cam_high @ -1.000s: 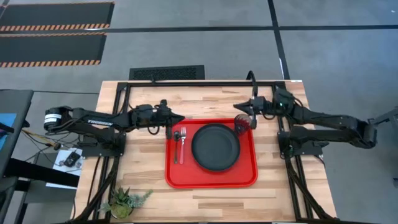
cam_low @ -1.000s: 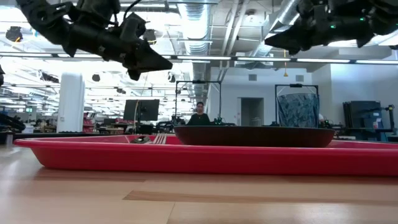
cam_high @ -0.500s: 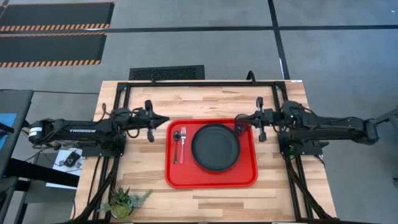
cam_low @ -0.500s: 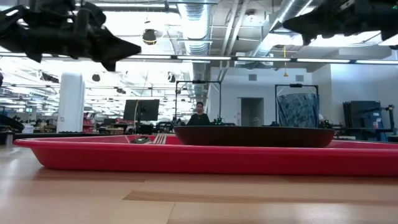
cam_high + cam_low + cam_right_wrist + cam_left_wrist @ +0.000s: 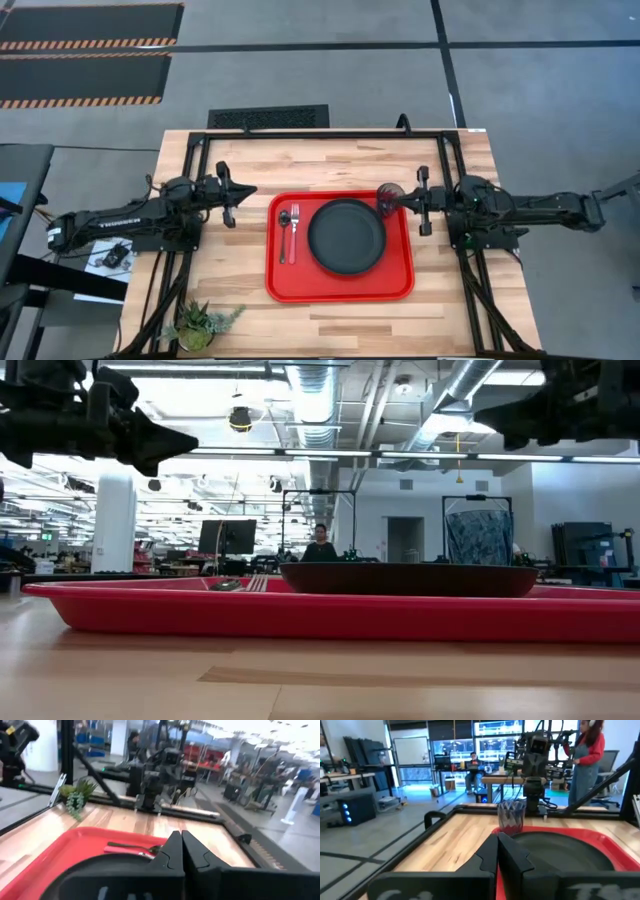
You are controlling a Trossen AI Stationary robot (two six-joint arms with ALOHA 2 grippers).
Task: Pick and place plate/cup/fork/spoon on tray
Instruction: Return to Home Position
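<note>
Tray (image 5: 340, 285) at the counter's (image 5: 340, 320) centre holds all 4 items, plate (image 5: 346, 237) central, fork (image 5: 293, 235) and spoon (image 5: 283, 232) at its left edge, cup (image 5: 389, 198) at its far-right corner, while left gripper (image 5: 243, 190) and right gripper (image 5: 406, 199), both pressed together, have pulled back outward, suggesting completion.

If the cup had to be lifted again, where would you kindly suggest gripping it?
Probably across the cup's round wall, coming in from the right gripper's side. It stands upright in the tray's far right corner, with the plate close beside it.
</note>
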